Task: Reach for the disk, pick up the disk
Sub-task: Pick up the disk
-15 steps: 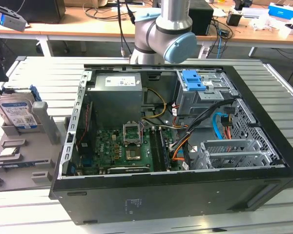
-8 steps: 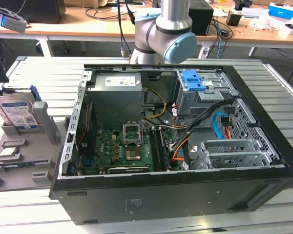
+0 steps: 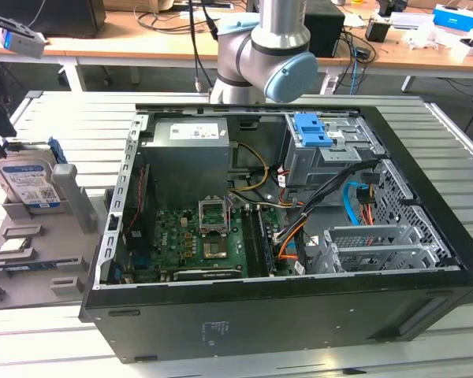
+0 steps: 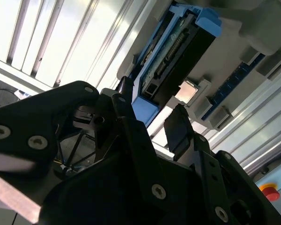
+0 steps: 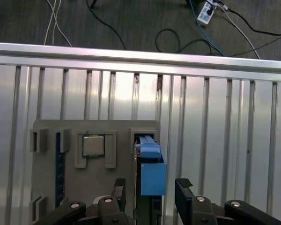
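Exterior view, disk (image 3: 30, 183): upright on edge in a slot at the far edge of the grey holder (image 3: 31, 264); silver, barcode label facing out.
First wrist view, claw (image 5: 151, 190): open, fingers (image 5: 183, 185) flanking the blue bracket (image 5: 152, 173), touching neither side.
Second wrist view, progress: reach judged nearly complete; no grip yet, disk seated in its slot, lift not yet done.

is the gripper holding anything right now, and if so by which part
Nothing is held. The open gripper straddles the blue edge of the disk, a gap showing on each side; the disk stands in its grey holder.
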Available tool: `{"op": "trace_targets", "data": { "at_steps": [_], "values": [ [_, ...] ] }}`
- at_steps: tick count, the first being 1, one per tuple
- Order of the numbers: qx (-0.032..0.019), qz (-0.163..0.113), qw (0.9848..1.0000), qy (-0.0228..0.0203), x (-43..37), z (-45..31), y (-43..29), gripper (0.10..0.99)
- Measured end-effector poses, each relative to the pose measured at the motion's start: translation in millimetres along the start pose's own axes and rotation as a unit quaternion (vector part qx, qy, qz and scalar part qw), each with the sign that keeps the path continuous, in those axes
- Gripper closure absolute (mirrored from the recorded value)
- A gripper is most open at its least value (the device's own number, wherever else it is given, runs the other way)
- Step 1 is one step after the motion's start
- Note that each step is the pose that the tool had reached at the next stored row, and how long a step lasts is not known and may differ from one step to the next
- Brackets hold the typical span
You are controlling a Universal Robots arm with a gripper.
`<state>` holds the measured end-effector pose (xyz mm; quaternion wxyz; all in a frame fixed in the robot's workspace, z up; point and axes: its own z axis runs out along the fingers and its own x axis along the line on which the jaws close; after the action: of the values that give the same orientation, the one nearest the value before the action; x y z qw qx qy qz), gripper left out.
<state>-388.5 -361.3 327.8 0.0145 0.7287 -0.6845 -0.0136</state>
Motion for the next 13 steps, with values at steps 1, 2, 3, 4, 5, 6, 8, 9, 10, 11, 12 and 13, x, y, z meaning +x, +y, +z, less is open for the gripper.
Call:
{"op": "trace_targets", "data": {
  "at_steps": [1,2,3,4,5,6,8,9,10,11,12,13],
  "values": [
    [0.0000,0.000,1.0000,0.0000,0.0,0.9,0.0,0.545],
    [0.0000,0.000,1.0000,0.0000,0.0,1.5,-0.1,0.545],
    [0.0000,-0.001,1.0000,0.0000,0.0,2.8,0.2,0.545],
    [0.0000,-0.001,1.0000,0.0001,-0.2,3.9,1.4,0.545],
    [0.0000,-0.003,1.0000,0.0001,-0.2,5.1,3.1,0.545],
    [0.0001,-0.004,1.0000,0.0001,-0.2,6.8,3.7,0.545],
    [0.0000,-0.009,1.0000,0.0003,-0.3,11.7,4.1,0.545],
    [0.0000,-0.011,0.9999,0.0004,-0.3,14.2,4.3,0.545],
    [-0.0001,-0.013,0.9999,0.0005,-0.3,15.9,4.5,0.545],
    [0.0000,-0.016,0.9999,0.0006,-0.3,18.4,4.8,0.545],
    [0.0000,-0.017,0.9999,0.0007,-0.4,20.4,5.0,0.545],
    [0.0000,-0.017,0.9998,0.0007,-0.3,22.0,5.0,0.545]
  ]
}}
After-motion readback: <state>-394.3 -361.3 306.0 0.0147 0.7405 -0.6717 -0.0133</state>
